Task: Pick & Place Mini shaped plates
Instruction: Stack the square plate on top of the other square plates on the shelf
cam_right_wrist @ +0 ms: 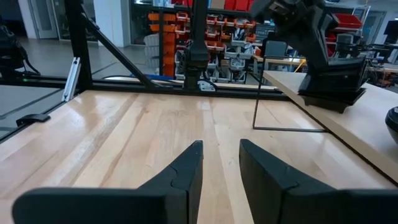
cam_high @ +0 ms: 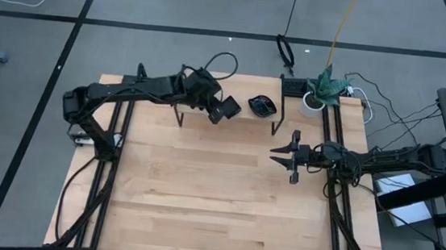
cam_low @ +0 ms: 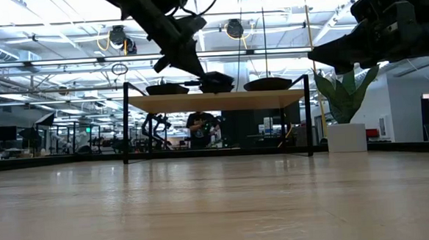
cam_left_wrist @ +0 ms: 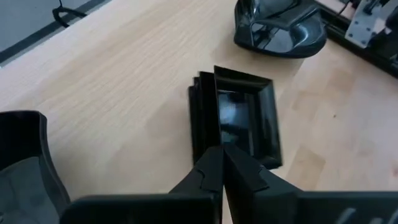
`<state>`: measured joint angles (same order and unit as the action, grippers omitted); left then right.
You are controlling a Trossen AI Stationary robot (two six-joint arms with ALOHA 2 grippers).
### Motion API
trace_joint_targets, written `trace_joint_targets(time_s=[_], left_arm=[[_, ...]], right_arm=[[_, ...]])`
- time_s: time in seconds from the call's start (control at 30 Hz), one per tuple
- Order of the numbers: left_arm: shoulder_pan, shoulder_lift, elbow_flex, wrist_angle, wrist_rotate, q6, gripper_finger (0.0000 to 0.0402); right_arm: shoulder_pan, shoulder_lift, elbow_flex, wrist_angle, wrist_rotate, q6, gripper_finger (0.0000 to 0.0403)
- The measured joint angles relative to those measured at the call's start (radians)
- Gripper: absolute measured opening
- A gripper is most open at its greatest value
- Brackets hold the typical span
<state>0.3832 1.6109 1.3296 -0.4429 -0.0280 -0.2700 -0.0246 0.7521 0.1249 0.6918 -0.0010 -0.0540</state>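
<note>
A raised wooden shelf (cam_low: pixel 213 100) stands at the table's far side. On it lies a stack of black square mini plates (cam_left_wrist: pixel 200 118). The top square plate (cam_left_wrist: pixel 242 118) has my left gripper (cam_left_wrist: pixel 221 163) shut on it. A pile of roundish black plates (cam_high: pixel 262 106) rests on the shelf to the right of it. Another black pile (cam_low: pixel 167 88) sits to the left. My right gripper (cam_high: pixel 277 156) hovers open over the table's right half, pointing toward the left edge, with nothing between its fingers. My left gripper pinches the top square plate's near rim (cam_left_wrist: pixel 231 148) between its two shut fingers. The fingers slant down from the table's left and near side. The plate sits a little askew over the stack; whether it is lifted clear of the stack I cannot tell.
The shelf stands on thin black legs (cam_high: pixel 275 130). A white pot with a green plant (cam_high: pixel 316 97) stands at the back right corner, with cables beside it. Bare wooden tabletop (cam_high: pixel 200 196) fills the near half between the arms' frames.
</note>
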Motion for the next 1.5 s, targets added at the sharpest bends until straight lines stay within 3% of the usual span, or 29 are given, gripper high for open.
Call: trace_joint_targets(time_s=[0.33,0.47,0.7,0.83,1.0,1.23,1.4,1.5], left_arm=[[0.024,0.001,0.0,0.008,-0.013,-0.006,0.0055],[0.04,0.001,0.0,0.012,-0.076,-0.015,0.0091],[-0.029,-0.03,0.002,0.046,-0.107,0.294,0.0131],[-0.122,-0.036,0.002,0.051,-0.12,0.421,0.01],[-0.225,-0.018,-0.001,0.033,-0.114,0.52,0.0013],[-0.269,0.093,-0.028,0.109,-0.115,0.513,0.0004],[-0.259,0.137,-0.029,0.125,-0.283,0.494,0.0007],[-0.243,0.136,-0.029,0.128,-0.32,0.493,0.0003]], right_arm=[[0.0,0.0,0.0,0.0,0.0,-0.003,0.0093],[0.0,0.0,0.0,0.0,0.0,-0.003,0.0093],[0.0,0.0,0.0,-0.011,0.0,0.008,0.0093],[0.0,0.0,0.0,-0.011,0.0,0.0,0.0093],[0.0,0.0,0.0,-0.016,0.0,-0.01,0.0093],[0.0,0.0,0.0,-0.016,0.0,-0.01,0.0093],[0.0,0.0,0.0,-0.014,0.0,0.002,0.0093],[0.0,0.0,0.0,-0.012,0.0,0.005,0.0093]])
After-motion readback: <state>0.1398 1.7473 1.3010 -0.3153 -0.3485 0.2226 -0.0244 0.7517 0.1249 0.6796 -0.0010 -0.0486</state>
